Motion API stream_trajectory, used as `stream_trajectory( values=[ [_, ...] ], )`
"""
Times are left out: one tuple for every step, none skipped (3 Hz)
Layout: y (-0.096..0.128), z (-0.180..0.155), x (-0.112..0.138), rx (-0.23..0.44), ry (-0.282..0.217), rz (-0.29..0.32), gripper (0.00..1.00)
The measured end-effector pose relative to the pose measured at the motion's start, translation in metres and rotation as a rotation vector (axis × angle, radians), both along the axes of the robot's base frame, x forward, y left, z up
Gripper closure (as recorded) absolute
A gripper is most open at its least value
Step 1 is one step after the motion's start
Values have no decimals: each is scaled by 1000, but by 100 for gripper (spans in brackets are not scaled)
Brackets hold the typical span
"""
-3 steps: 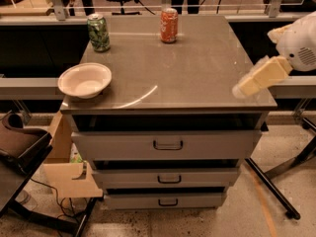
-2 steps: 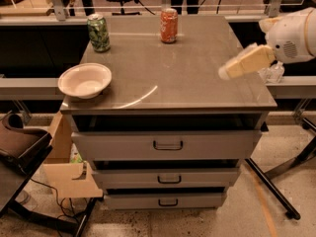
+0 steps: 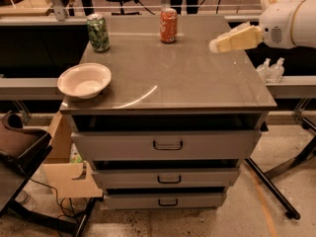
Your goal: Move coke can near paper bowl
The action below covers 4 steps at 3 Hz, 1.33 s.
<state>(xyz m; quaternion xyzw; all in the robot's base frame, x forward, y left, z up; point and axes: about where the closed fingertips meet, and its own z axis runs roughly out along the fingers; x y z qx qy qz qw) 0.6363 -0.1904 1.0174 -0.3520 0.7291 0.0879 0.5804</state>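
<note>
The coke can stands upright at the far middle of the grey cabinet top. The paper bowl sits at the near left corner of the top. My gripper reaches in from the right on a white arm, above the right side of the top. It is to the right of the can and a little nearer than it, well apart from it.
A green patterned can stands at the far left of the top. The cabinet has three drawers in front. Two small clear bottles sit on a ledge to the right. A chair and a cardboard box stand at left.
My gripper has moved left and farther over the cabinet top, closer to the coke can. The cans and the bowl have not moved.
</note>
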Motion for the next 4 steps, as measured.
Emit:
stream_trajectory(
  values=[
    [0, 0, 0, -1, 0, 0, 0],
    [6, -5, 9, 28, -11, 5, 0],
    [25, -10, 45, 105, -67, 18, 0],
    [29, -23, 101, 199, -121, -32, 0]
  ],
)
